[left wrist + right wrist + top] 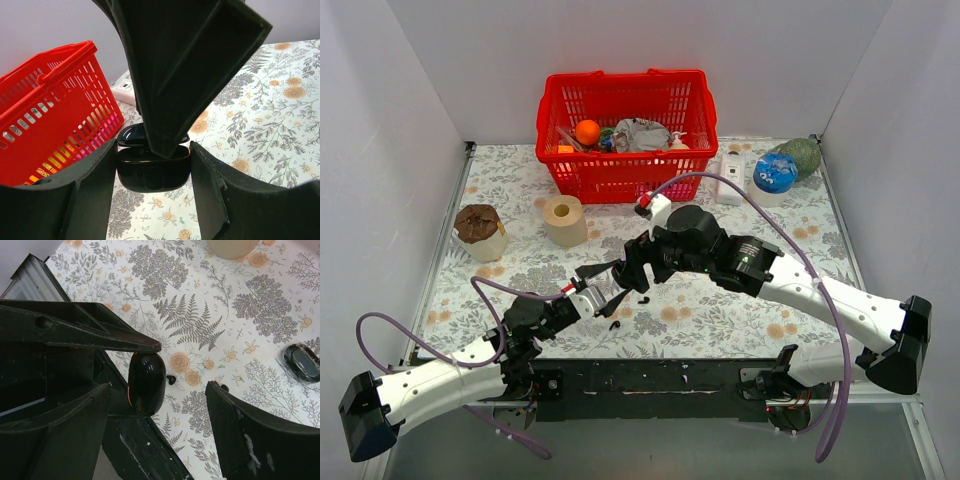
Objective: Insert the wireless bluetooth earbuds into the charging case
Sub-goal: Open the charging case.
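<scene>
On the floral tabletop, the left hand is clamping the open charging case while the right hand is hovering above, spread wide, empty

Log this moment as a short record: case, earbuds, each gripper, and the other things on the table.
charging case: lid open, held between two fingers
left gripper: shut on the charging case, gripping its sides
right gripper: open, holding nothing; one fingertip sits at the case's open mouth
earbuds: two tiny black pieces lying on the floral cloth, outside the case
inside of case: hidden by the finger, cannot tell
other things: red basket at the back, tape roll to its left
</scene>
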`<control>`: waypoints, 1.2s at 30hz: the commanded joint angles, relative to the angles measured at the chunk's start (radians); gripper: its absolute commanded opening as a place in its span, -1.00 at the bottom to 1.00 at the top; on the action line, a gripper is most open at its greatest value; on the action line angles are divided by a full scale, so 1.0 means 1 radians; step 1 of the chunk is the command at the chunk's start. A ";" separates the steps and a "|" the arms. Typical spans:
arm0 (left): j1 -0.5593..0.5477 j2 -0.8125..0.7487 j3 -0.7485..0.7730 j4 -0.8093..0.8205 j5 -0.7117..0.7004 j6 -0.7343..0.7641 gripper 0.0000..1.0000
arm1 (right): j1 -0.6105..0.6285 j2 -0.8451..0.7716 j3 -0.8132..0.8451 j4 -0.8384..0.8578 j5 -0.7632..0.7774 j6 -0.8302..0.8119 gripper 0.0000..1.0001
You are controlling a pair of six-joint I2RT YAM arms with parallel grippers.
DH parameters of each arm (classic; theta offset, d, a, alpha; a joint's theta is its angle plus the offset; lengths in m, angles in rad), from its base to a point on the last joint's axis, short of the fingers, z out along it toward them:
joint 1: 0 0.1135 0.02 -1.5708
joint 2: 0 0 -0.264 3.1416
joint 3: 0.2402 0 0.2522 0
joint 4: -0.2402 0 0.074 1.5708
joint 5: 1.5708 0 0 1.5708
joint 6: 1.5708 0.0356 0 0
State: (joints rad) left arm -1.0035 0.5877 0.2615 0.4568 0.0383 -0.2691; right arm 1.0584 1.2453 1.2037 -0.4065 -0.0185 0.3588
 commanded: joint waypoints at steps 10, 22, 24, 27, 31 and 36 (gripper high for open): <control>-0.004 -0.017 0.022 0.019 -0.005 -0.002 -1.00 | 0.018 0.049 0.102 -0.072 0.164 -0.011 0.54; -0.004 -0.019 0.027 0.016 -0.005 -0.001 -1.00 | 0.018 0.051 0.091 -0.052 0.149 -0.014 0.10; -0.004 -0.017 0.030 0.019 -0.005 -0.001 -1.00 | 0.018 0.054 0.089 -0.049 0.147 -0.015 0.03; -0.004 -0.014 0.030 0.026 -0.005 -0.001 -1.00 | 0.018 0.060 0.091 -0.052 0.137 -0.018 0.01; -0.004 -0.008 0.031 0.031 -0.005 -0.001 -1.00 | 0.018 0.059 0.085 -0.042 0.124 -0.021 0.00; -0.004 -0.008 0.031 0.034 -0.006 -0.001 -1.00 | 0.018 0.066 0.073 -0.035 0.098 -0.014 0.20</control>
State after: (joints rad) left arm -1.0039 0.5816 0.2619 0.4564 0.0338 -0.2691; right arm 1.0767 1.3083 1.2606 -0.4713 0.1051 0.3492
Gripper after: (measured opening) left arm 0.524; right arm 0.552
